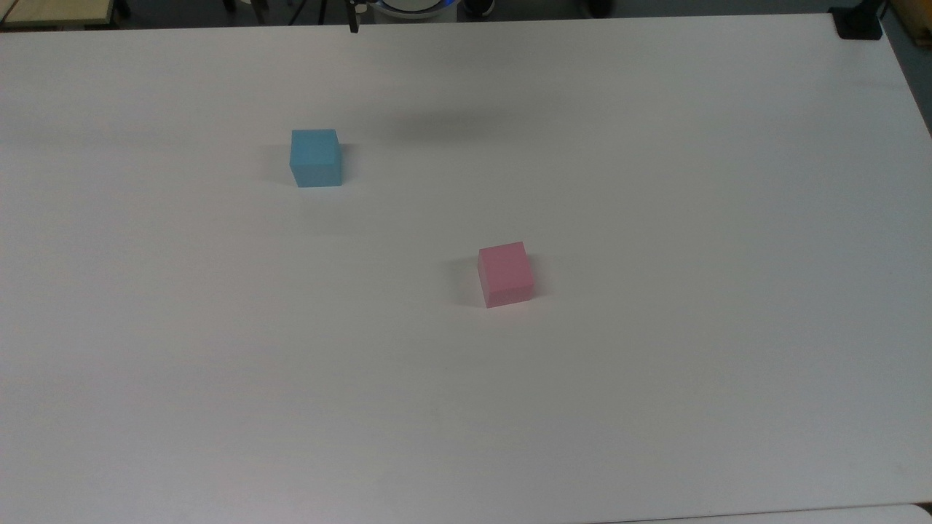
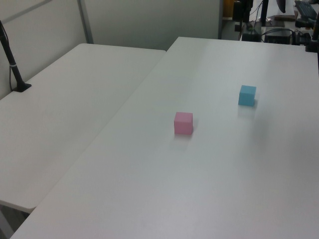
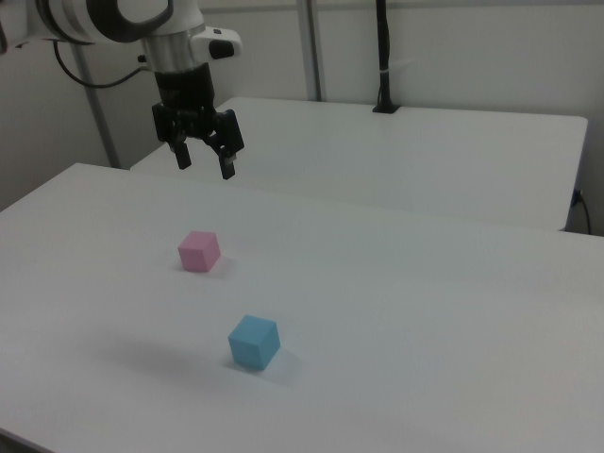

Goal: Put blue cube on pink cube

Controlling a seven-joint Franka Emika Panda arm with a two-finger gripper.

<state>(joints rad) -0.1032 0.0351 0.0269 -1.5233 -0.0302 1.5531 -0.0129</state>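
Observation:
The blue cube [image 1: 315, 157] rests on the white table, toward the top view's upper left; it also shows as the blue cube [image 2: 246, 95] and the blue cube [image 3: 253, 343]. The pink cube [image 1: 504, 274] sits apart from it near the table's middle, seen too as the pink cube [image 2: 183, 123] and the pink cube [image 3: 199, 251]. My gripper [image 3: 203, 163] hangs open high above the table in the right view, straight up from the pink cube in that picture, with nothing between its fingers.
The white table [image 1: 655, 218] has a second white table [image 2: 75, 94] butted against it. A black pole on a clamp [image 2: 15, 74] stands at that table's far edge. A black clamp [image 1: 858, 25] sits at the top view's upper right corner.

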